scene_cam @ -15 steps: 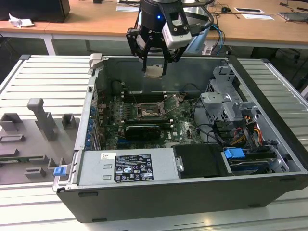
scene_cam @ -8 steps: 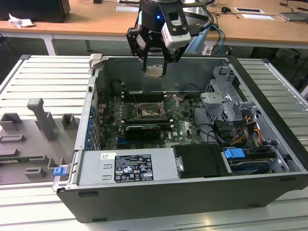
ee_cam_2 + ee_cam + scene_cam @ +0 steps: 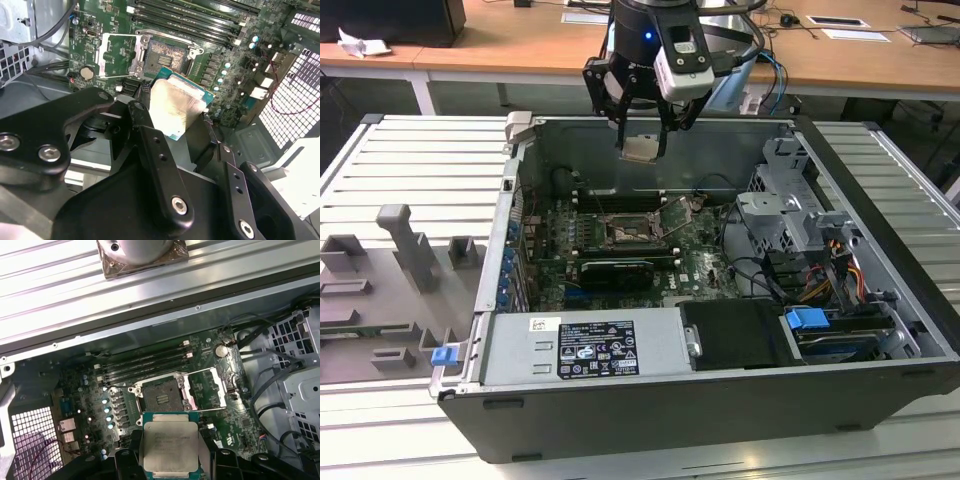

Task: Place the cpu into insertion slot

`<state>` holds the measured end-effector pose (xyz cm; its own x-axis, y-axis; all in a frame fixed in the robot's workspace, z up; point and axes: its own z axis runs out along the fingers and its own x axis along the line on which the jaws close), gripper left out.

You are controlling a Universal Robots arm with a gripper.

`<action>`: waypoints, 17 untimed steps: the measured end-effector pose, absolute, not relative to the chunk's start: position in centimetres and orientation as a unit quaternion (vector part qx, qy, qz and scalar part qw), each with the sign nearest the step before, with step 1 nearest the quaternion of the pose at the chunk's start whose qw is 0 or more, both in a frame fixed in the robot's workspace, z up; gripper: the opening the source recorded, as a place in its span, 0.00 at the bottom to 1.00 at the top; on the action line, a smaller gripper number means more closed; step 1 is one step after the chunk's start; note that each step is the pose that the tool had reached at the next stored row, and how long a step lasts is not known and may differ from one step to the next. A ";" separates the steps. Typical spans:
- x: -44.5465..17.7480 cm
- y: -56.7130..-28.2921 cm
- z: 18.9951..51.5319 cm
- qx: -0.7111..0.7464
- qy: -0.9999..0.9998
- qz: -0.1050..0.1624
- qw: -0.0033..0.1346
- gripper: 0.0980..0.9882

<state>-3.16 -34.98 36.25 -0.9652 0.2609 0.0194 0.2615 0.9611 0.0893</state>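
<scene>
— Holding the cpu (image 3: 640, 152) by two opposite edges, our gripper (image 3: 641, 145) is clenched on it, pale metal face upward; do we agree the chip hangs in the air?

— We do; in the exterior view it hovers over the open computer case (image 3: 880, 215), close to the far wall and well above the motherboard (image 3: 705, 262); only the fingers (image 3: 209, 457) touch it.

— And the insertion slot (image 3: 625, 235)?

— We see it in both wrist views, (image 3: 162, 396) and (image 3: 167, 57); a dark square, its shiny frame swung open to one side, its contact field uncovered; the chip is apart from it, higher up and towards the far wall.

— What lies around the slot?

— The memory slots (image 3: 620, 196) run just beyond it on the far side; the long black graphics card (image 3: 617, 272) lies on its near side; nearer again sits the labelled power supply (image 3: 585, 345); outside the case, on the exterior view's left, grey fixtures (image 3: 410, 245) stand on our ribbed table (image 3: 420, 160).
</scene>
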 end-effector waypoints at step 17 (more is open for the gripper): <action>-3.2 -35.0 36.2 -0.153 -0.987 -0.046 0.003 0.48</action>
